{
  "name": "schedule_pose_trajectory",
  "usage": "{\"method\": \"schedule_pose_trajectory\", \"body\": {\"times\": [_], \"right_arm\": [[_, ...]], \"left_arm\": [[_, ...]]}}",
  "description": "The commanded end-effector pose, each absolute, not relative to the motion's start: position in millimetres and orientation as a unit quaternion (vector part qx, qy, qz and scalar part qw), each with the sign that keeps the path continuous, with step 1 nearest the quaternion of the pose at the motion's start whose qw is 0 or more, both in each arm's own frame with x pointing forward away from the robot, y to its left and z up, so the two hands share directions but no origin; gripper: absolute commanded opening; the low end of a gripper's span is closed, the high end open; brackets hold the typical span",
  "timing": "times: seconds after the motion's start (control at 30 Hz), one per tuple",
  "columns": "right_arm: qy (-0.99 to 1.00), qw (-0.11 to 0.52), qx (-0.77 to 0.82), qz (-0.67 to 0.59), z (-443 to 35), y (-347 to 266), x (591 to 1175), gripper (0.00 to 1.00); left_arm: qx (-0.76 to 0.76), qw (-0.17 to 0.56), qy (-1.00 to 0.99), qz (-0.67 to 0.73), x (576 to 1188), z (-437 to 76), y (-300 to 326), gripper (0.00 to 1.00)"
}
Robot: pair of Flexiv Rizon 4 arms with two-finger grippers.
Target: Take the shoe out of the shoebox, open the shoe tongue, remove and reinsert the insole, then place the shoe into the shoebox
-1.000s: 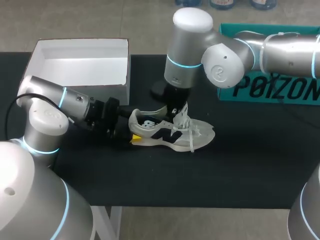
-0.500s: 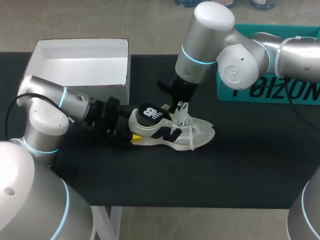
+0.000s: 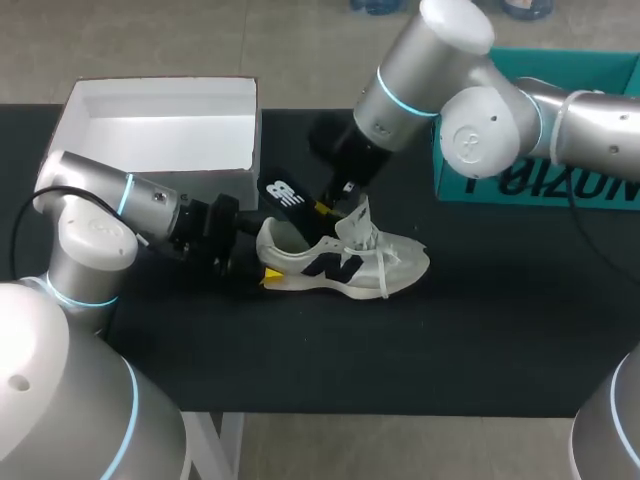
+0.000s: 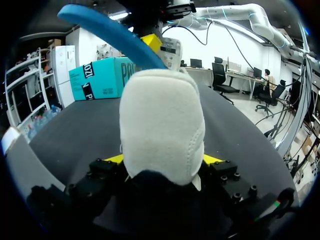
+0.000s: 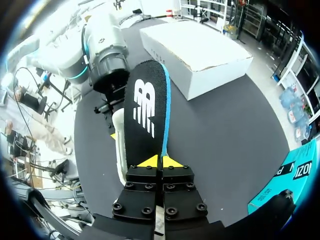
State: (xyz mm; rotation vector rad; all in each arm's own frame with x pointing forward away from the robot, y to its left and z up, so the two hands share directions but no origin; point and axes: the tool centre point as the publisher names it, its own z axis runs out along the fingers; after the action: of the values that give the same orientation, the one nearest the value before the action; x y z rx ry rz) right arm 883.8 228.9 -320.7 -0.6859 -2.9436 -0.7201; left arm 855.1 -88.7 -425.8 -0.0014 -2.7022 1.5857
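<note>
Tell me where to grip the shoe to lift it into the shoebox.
Grip the shoe at its heel, from behind, as the left gripper does: the narrow, rounded heel suits a two-sided pinch, while the right gripper holds the insole above it.

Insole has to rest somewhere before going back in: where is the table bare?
The widest bare stretch of table lies between the shoe and the near edge. A smaller patch sits between the shoe's toe and the teal box. Crowded: white shoebox to heel, around the left gripper and insole.
</note>
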Motion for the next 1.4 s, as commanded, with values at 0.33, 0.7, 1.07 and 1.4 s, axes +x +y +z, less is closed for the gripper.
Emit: {"method": "schedule_pose_trajectory", "body": {"times": [0.33,0.7,1.07,1.4], "right_arm": [[-0.926,-0.029,-0.232,-0.297,-215,234,907,0.0],[-0.913,-0.06,-0.24,-0.323,-140,243,907,0.0],[-0.913,-0.062,-0.248,-0.319,-131,242,904,0.0],[-0.913,-0.062,-0.248,-0.319,-131,242,904,0.0]], "left_arm": [[0.0,0.004,-0.862,0.506,856,-429,-90,0.0],[0.0,0.004,-0.862,0.506,856,-429,-90,0.0],[0.0,0.004,-0.862,0.506,856,-429,-90,0.0],[0.0,0.004,-0.862,0.506,856,-429,-90,0.0]]}}
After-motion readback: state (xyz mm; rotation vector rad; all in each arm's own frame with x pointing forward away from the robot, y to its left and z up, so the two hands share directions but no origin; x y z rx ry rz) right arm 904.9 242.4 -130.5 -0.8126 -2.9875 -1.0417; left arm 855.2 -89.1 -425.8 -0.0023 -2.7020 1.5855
